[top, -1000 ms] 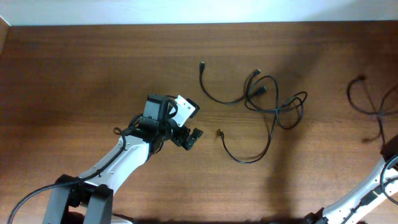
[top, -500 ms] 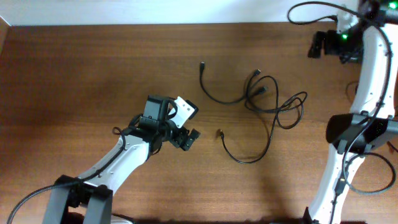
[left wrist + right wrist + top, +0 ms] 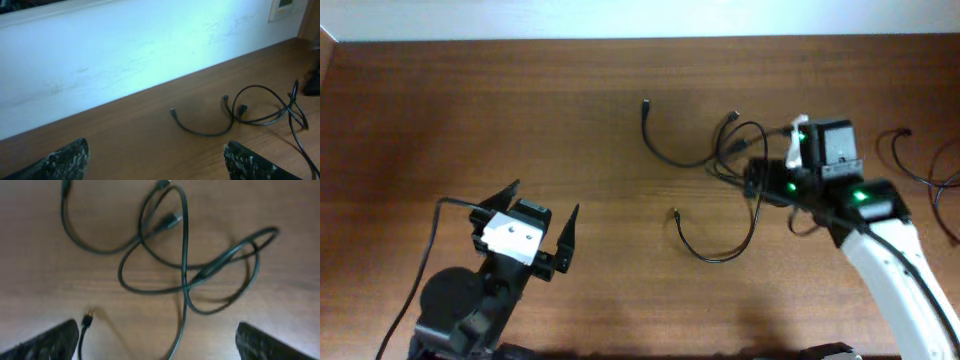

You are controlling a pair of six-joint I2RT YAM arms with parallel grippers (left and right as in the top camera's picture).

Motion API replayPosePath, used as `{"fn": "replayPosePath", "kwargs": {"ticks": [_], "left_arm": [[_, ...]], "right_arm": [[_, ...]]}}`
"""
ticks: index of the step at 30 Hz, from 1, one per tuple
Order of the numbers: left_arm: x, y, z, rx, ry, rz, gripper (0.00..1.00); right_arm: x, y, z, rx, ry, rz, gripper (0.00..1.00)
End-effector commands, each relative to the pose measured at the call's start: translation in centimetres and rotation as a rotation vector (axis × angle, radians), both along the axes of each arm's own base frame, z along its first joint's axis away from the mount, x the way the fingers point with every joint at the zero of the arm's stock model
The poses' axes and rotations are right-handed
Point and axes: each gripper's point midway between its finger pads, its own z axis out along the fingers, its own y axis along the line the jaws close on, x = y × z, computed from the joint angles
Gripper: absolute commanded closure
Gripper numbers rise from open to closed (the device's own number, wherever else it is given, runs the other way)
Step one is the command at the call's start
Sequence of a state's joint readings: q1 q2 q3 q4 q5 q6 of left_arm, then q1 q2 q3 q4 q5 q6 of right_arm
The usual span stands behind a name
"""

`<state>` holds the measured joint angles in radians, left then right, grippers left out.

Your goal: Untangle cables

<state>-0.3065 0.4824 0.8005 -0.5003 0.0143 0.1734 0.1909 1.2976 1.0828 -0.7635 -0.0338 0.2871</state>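
Note:
The cables (image 3: 745,150) lie as a loose tangle of thin black cords right of the table's middle. One strand (image 3: 665,155) trails left to a plug, and another curves forward to a gold-tipped plug (image 3: 672,212). My right gripper (image 3: 775,190) hovers over the tangle's right side, open and empty. In the right wrist view the loops (image 3: 185,265) and the gold-tipped plug (image 3: 88,318) lie between and beyond the open gripper (image 3: 160,350). My left gripper (image 3: 542,198) is open and empty at the front left, well clear of the cords. They show far off in its view (image 3: 250,107) beyond the gripper (image 3: 155,167).
More thin dark cord (image 3: 920,165) lies at the table's right edge. A pale wall (image 3: 125,45) runs along the table's far edge. Bare wood (image 3: 470,110) lies to the left of the tangle.
My right arm has swung from the far back right down over the tangle. My left arm has pulled back toward the front left, its fingers now spread wide. The cables have not moved.

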Motion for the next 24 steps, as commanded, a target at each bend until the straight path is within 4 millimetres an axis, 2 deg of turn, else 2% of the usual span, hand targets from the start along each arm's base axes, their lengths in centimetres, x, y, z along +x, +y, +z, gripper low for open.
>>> {"fn": "replayPosePath", "kwargs": {"ticks": [1, 2, 4, 5, 7, 8, 9, 10, 12, 14, 15, 16, 17, 18, 19, 22, 24], "left_arm": [[-0.5, 0.6, -0.3, 0.000, 0.038, 0.026, 0.13], [-0.6, 0.6, -0.8, 0.005, 0.056, 0.026, 0.13], [-0.7, 0.6, -1.1, 0.009, 0.070, 0.023, 0.13], [-0.8, 0.5, -1.1, 0.008, 0.070, 0.015, 0.12], [-0.8, 0.3, -1.2, 0.006, 0.073, 0.004, 0.12], [-0.8, 0.3, -1.2, 0.007, 0.074, 0.004, 0.12], [-0.9, 0.3, -1.3, 0.008, 0.077, 0.004, 0.12], [-0.9, 0.3, -1.3, 0.008, 0.077, 0.004, 0.12], [-0.8, 0.3, -1.3, 0.008, 0.077, 0.004, 0.12], [-0.9, 0.3, -1.3, 0.008, 0.077, 0.003, 0.12], [-0.9, 0.2, -1.3, 0.006, 0.078, -0.003, 0.12], [-0.9, 0.2, -1.3, 0.006, 0.078, -0.003, 0.12], [-0.9, 0.2, -1.3, 0.006, 0.078, -0.003, 0.12], [-0.9, 0.1, -1.3, 0.005, 0.078, -0.009, 0.12], [-1.0, -0.1, -1.3, 0.003, 0.079, -0.021, 0.12], [-1.0, -0.1, -1.3, 0.003, 0.079, -0.021, 0.12], [-1.0, -0.1, -1.3, 0.003, 0.079, -0.021, 0.12]], "right_arm": [[3.4, 0.8, -4.3, 0.120, 0.005, -0.174, 0.01], [4.9, 1.0, -6.1, 0.166, 0.027, -0.248, 0.01], [5.4, 1.1, -10.1, 0.211, 0.120, -0.376, 0.01], [5.4, 1.3, -10.7, 0.214, 0.135, -0.378, 0.01], [5.7, 1.6, -10.5, 0.207, 0.120, -0.324, 0.00], [5.8, 1.8, -10.4, 0.207, 0.115, -0.299, 0.18], [5.7, 2.1, -10.4, 0.209, 0.118, -0.266, 0.72], [5.5, 2.6, -10.4, 0.218, 0.125, -0.233, 0.96], [4.6, 4.7, -9.8, 0.304, 0.164, -0.133, 0.96], [3.9, 4.9, -9.0, 0.304, 0.167, -0.100, 0.96], [3.5, 4.7, -8.5, 0.284, 0.159, -0.069, 0.68], [2.9, 4.3, -8.5, 0.263, 0.174, -0.083, 0.47], [2.8, 2.4, -8.7, 0.205, 0.174, -0.199, 0.35], [3.6, 0.6, -8.0, 0.121, 0.110, -0.253, 0.18], [5.0, -0.2, -6.6, 0.060, 0.028, -0.212, 0.13], [8.0, -1.8, -3.3, 0.045, -0.097, -0.206, 0.24], [8.5, -2.3, -2.8, 0.068, -0.117, -0.245, 0.33]]}}
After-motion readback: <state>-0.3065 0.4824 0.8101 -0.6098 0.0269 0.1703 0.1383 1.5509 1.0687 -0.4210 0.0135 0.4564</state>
